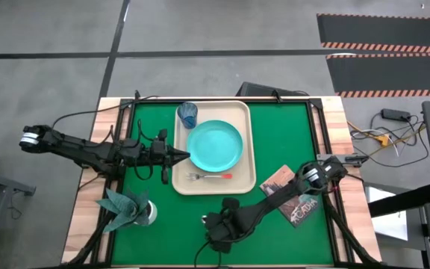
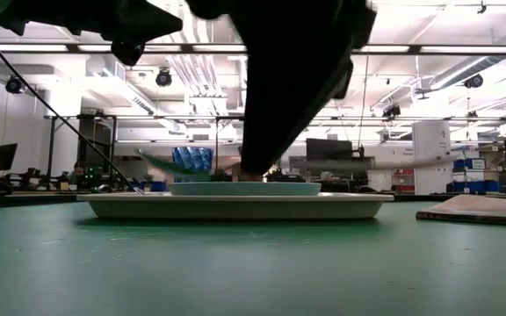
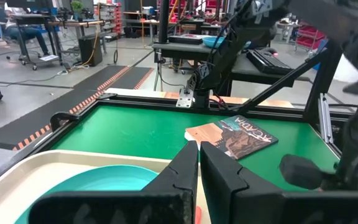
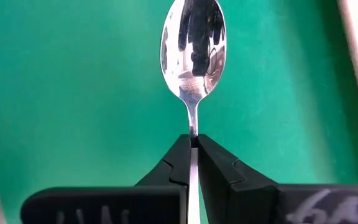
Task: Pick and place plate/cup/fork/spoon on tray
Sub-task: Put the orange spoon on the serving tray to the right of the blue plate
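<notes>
The beige tray lies mid-table with the turquoise plate on it, the dark-blue cup at its far left corner and the fork along its near rim. My right gripper hangs over the green mat near the table's front edge, shut on the spoon. My left gripper is shut and level over the tray's left rim, holding nothing. In the high view the spoon's bowl peeks out left of the right gripper. My right gripper pinches the spoon's thin neck, just behind the bowl, between its two fingertips. The fingers slant down from above and lie along the spoon. The bowl sticks out past the fingertips over the green mat, and the handle shows between the fingers.
A brown picture-covered book lies on the mat right of the tray, under the right arm. A pale pot with a teal-leaved plant stands at the near left. Bare green mat lies right of the tray.
</notes>
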